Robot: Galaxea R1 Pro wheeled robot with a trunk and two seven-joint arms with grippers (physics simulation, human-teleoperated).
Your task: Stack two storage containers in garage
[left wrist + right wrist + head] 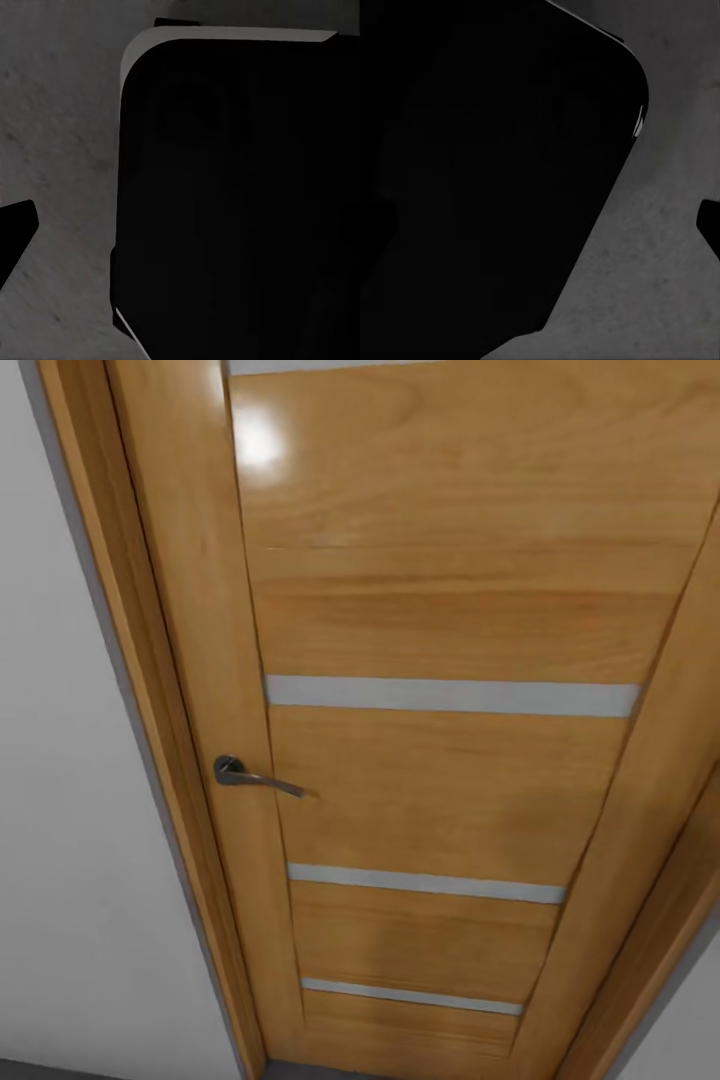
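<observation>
Closed wooden door ahead, with both wrist cameras looking down at dark concrete floor.

The head view faces a honey-coloured wooden door (450,620) crossed by four pale horizontal strips (450,697), with a dark metal lever handle (250,774) on its left side, a matching wooden frame (120,610) and white wall (60,860) to the left. In the left wrist view, a large black rounded body (240,202) with a light grey edge covers much of a grey speckled floor (60,150), and a black tip (13,229) juts in at the picture's edge. The right wrist view shows a similar black mass (487,165) over the same kind of floor (660,285). Whether either pincer is wide or narrow cannot be told. No storage container can be made out near either pincer.
</observation>
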